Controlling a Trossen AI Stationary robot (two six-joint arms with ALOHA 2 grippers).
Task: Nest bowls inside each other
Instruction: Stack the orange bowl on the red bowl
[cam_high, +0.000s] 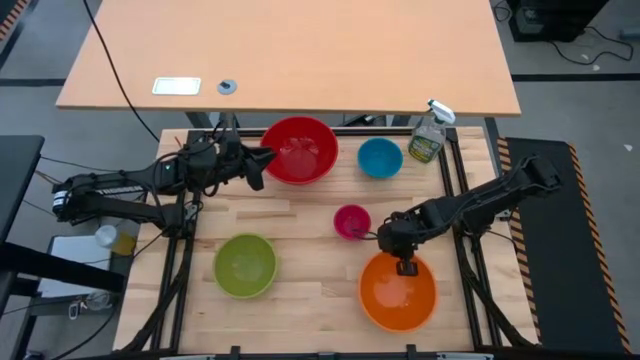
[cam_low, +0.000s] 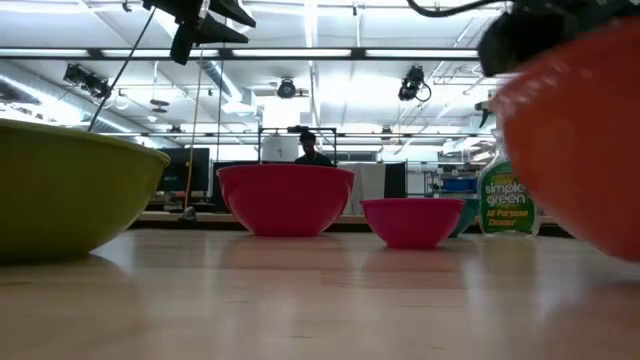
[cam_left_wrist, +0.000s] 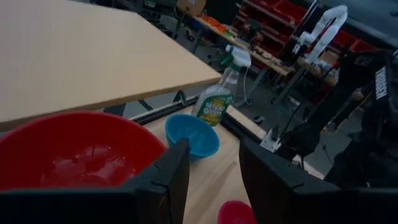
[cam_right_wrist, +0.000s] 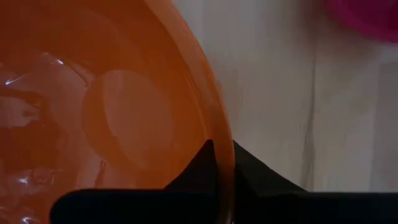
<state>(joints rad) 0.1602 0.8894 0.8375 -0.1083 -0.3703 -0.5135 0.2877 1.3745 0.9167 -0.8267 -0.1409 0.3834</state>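
Four bowls stand upright on their bases on the wooden table, and my right gripper is lifting a fifth, the orange one. The red bowl (cam_high: 298, 150) and the blue bowl (cam_high: 380, 157) are at the far side. The pink bowl (cam_high: 351, 221) is in the middle and the lime green bowl (cam_high: 245, 265) at the near left. The orange bowl (cam_high: 398, 291) is at the near right. My right gripper (cam_high: 406, 266) is shut on the orange bowl's far rim. My left gripper (cam_high: 262, 160) hovers open beside the red bowl's left rim, and its fingers (cam_left_wrist: 168, 180) hold nothing. My right gripper pinches the orange bowl's rim (cam_right_wrist: 219, 134) on the far side, nearest the pink bowl. One finger is inside the bowl and the other outside. The fingers come steeply from above. The bowl is tilted with its mouth up.
A clear spray bottle (cam_high: 428, 135) with greenish liquid stands at the far right corner, beside the blue bowl. A larger tan desk (cam_high: 290, 55) lies beyond the far edge. Dark frame rails (cam_high: 455, 180) run along both sides of the table. Bare wood lies between the green and orange bowls.
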